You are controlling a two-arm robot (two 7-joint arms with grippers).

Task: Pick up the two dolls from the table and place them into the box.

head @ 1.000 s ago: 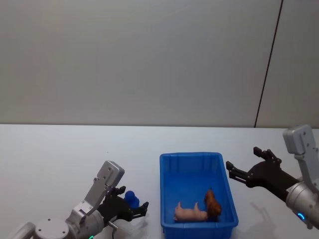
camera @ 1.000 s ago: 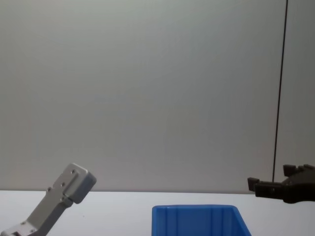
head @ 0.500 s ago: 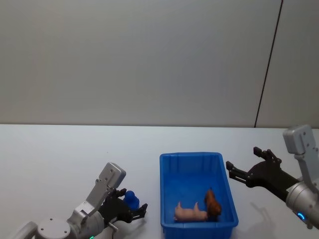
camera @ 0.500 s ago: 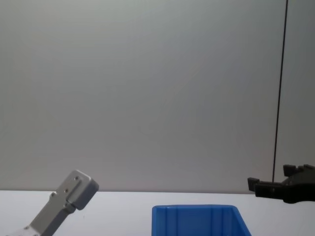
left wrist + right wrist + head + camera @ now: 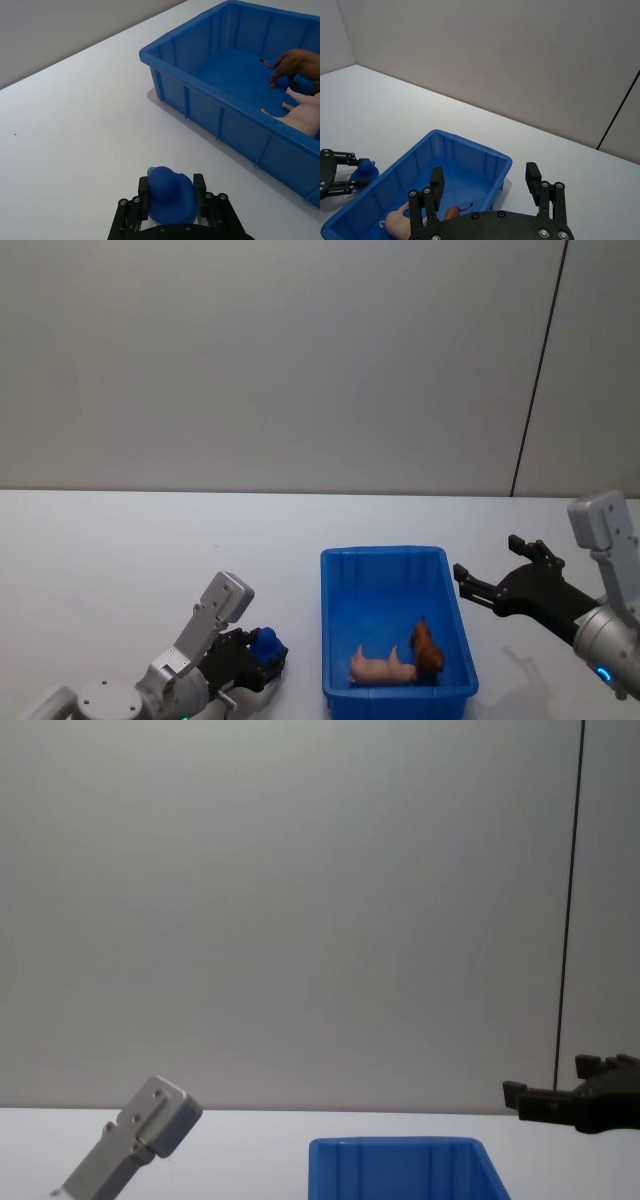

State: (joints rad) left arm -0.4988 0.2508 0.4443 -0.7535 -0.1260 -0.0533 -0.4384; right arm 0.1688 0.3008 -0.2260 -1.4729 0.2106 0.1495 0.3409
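Blue toy duck (image 5: 170,194) sits clamped in my left gripper (image 5: 171,199) beside the box (image 5: 210,107), ready to lift; right gripper (image 5: 487,187) hangs spread above it.

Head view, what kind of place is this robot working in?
Probably a robot test bench or lab: a bare white table against a plain grey wall, with only a blue box of toy animals and a blue toy duck in the left gripper.

A plain white surface (image 5: 120,540) is seen, on which a blue box (image 5: 336,562) is set, with a small blue toy duck (image 5: 170,192) just beside it.
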